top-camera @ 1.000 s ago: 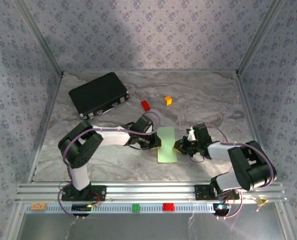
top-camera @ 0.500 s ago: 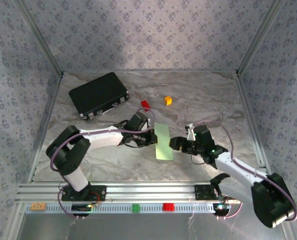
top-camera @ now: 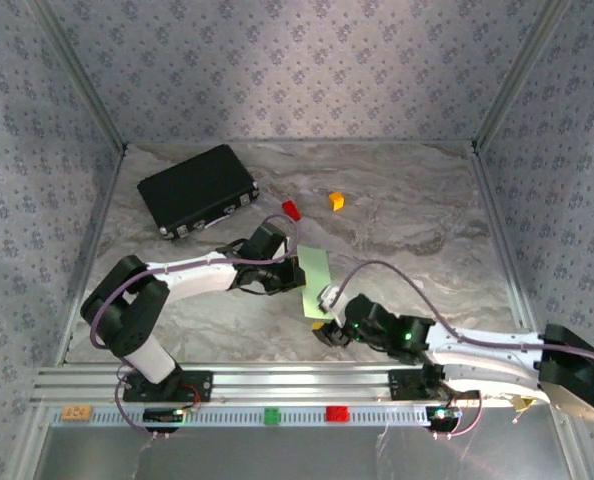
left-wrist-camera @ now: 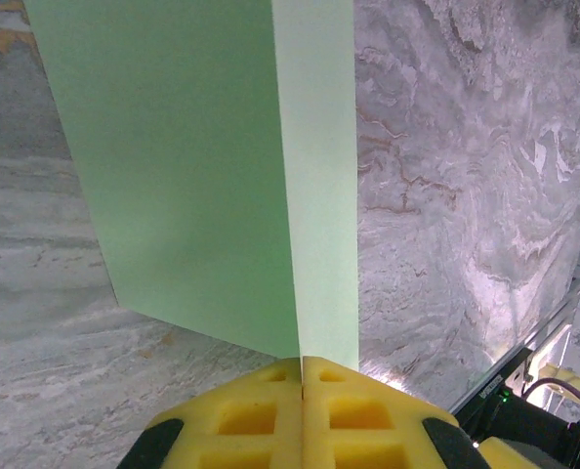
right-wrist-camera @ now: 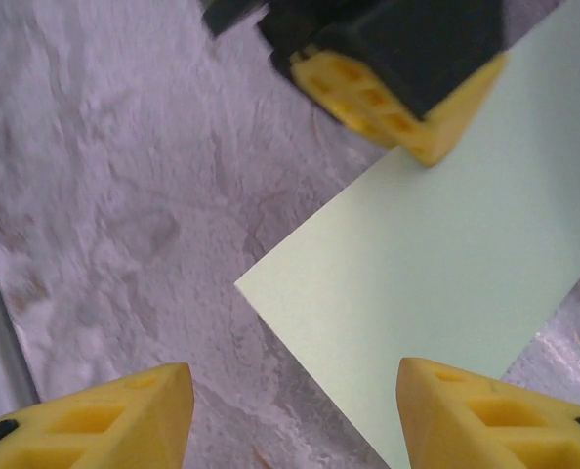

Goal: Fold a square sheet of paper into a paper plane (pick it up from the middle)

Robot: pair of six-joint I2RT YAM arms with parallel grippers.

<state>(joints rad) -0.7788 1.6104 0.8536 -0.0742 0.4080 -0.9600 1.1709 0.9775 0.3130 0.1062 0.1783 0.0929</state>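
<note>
- The left arm reaches from its base at the near left edge out over the marble table (top-camera: 427,220). Its white forearm runs rightward, and the wrist is bent toward the middle of the table.
- The left gripper (top-camera: 299,277) is closed. In the left wrist view its yellow pads (left-wrist-camera: 261,415) meet with the edge of the square sheet of paper (left-wrist-camera: 202,166) pinched between them.
- The square sheet of paper (top-camera: 314,283) is pale green and folded into a narrow strip. It sits near the table's centre, between the two grippers. A wide flap and a narrower, lighter flap meet at a straight crease that runs into the left pads.
- I cannot tell whether the far end of the sheet rests on the table.
- The right arm lies low and stretched out. Its elbow is far to the right, and the forearm points left along the near side of the table.
- The right gripper (top-camera: 324,328) is just beside the sheet's near corner. Its fingers (right-wrist-camera: 134,405) are spread apart and hold nothing, and the sheet's corner shows beyond the gap.
- A black case (top-camera: 197,188) lies at the far left, well apart from the sheet.
</note>
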